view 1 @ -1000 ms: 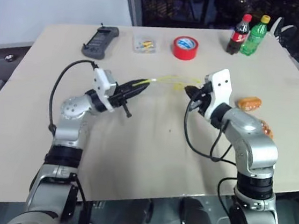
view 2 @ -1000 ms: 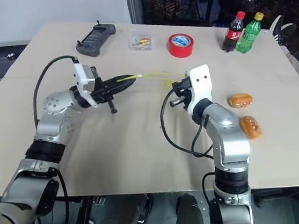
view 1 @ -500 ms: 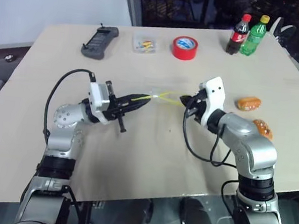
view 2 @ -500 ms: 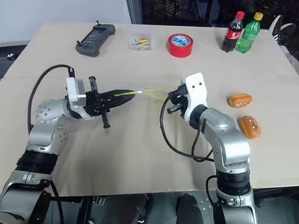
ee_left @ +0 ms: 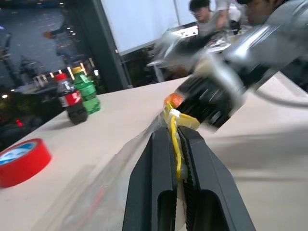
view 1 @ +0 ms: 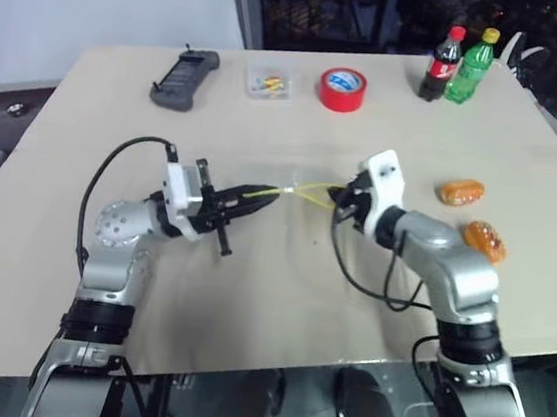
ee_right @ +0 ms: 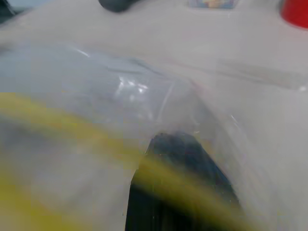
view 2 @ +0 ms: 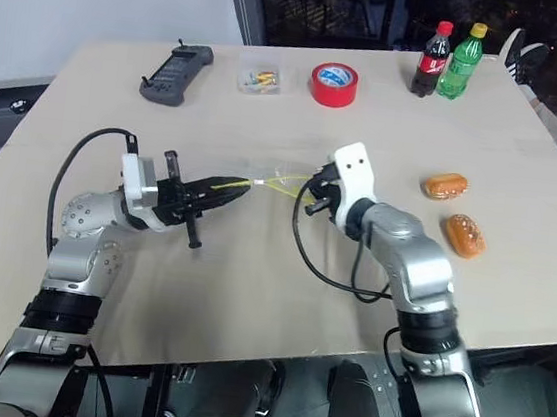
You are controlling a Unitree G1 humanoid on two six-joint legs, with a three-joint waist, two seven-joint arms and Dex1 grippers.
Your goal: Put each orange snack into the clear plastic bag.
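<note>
Both tools grip the crinkly clear plastic bag with the yellow seal strip [view 1: 301, 188], held stretched just above the tabletop [view 1: 248, 296]: the left tool [view 1: 265, 196] is clamped on one end of the strip, the right tool [view 1: 343, 198] on the other. To do this step well, the mouth likely needs spreading without the thin film slipping free. The two oval orange snacks in shiny wrappers [view 1: 462, 192] [view 1: 485, 240] lie near the right edge. Bare tabletop around the bag gives open room.
</note>
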